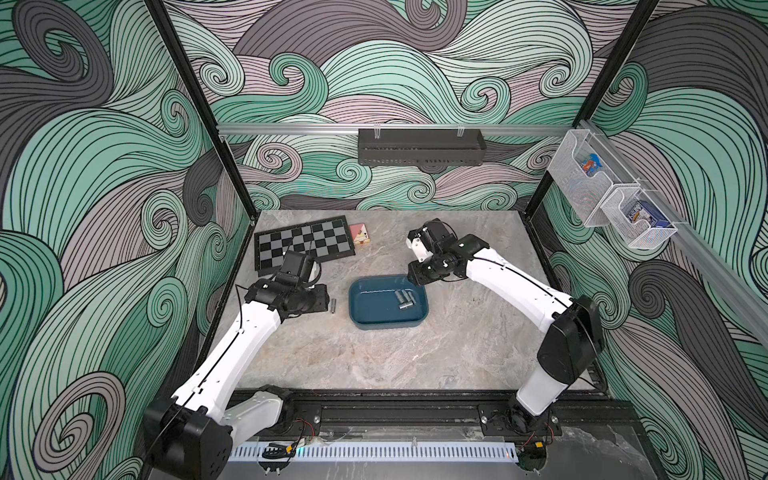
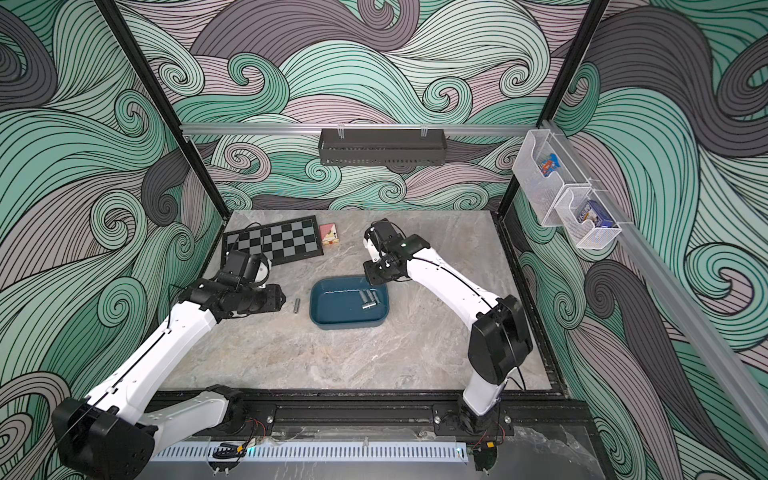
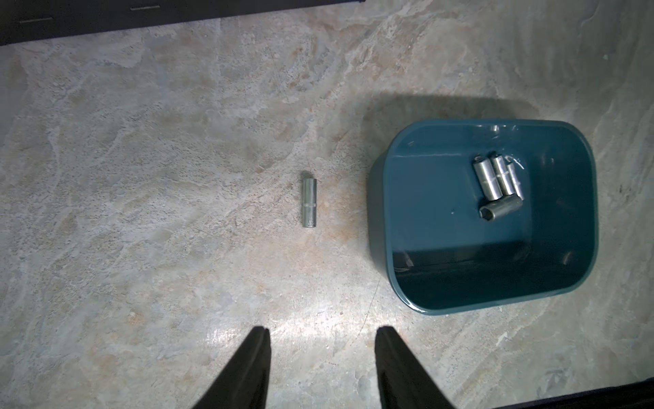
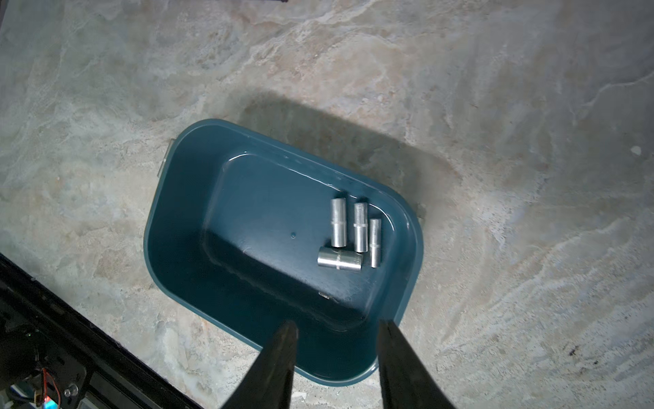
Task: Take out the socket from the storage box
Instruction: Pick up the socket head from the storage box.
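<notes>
I have 4 sockets (image 4: 338, 223) lying in the storage box (image 4: 177, 230), bunched toward its right end as both top views show it; a 5th socket (image 3: 309, 202) lies out on the tabletop (image 1: 415, 361), between the box and the left gripper (image 3: 323, 329), touching neither.

The right gripper (image 4: 338, 321) is plainly the nearer one; it hangs over the box's far right corner, and the bunch lies just ahead of its fingertips, lower down. 3 of them lie side by side with their long axes running away from the jaws, so I judge a closing stroke would cross them squarely; the 4th (image 4: 339, 262) lies crosswise against their near ends (awkward, since it comes first).

Both pairs of jaws stand parted and empty.

The right arm reaches in from its base with the elbow raised and the wrist tipped down; the left arm has its elbow raised too, forearm stretched toward the box, wrist above bare tabletop.
</notes>
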### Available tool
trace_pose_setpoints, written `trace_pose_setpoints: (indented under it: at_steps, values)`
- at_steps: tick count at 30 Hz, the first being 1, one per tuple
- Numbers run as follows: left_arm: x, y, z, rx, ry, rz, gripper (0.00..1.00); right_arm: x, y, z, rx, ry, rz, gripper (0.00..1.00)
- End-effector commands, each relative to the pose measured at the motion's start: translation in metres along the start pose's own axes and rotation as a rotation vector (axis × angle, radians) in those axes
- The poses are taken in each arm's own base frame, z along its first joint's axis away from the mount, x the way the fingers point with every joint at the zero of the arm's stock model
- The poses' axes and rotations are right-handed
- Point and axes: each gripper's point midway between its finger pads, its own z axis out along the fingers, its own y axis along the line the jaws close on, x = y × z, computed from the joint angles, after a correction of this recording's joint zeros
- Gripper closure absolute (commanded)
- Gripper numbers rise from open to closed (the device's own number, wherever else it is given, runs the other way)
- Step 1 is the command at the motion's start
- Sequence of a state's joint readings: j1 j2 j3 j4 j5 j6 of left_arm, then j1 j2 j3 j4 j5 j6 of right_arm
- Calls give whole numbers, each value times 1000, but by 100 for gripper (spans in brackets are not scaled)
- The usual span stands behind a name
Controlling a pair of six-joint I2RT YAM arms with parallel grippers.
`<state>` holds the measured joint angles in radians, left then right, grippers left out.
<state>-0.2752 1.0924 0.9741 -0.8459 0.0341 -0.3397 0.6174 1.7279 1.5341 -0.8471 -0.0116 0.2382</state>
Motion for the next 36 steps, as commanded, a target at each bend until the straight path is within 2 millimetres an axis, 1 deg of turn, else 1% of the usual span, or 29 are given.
trace_pose_setpoints:
  at_steps: [1,5,13,19,26,32,36]
  values:
    - [-8,1,-7,5,-61,25,48,12,12,19,-12,87,-17,59]
    - [-8,-1,-7,14,-66,27,47,17,19,39,-2,141,-49,61]
    - [-8,-2,-3,12,-41,33,48,26,18,82,23,230,-62,63]
    - [-8,-2,-3,13,-43,38,48,26,15,103,46,259,-61,65]
    - [-8,-2,-2,13,-43,40,48,27,10,120,69,280,-56,68]
    - [-8,-3,-1,16,-40,43,48,33,5,132,96,305,-56,68]
    - [-8,-3,-1,15,-38,45,48,36,-2,139,133,314,-61,68]
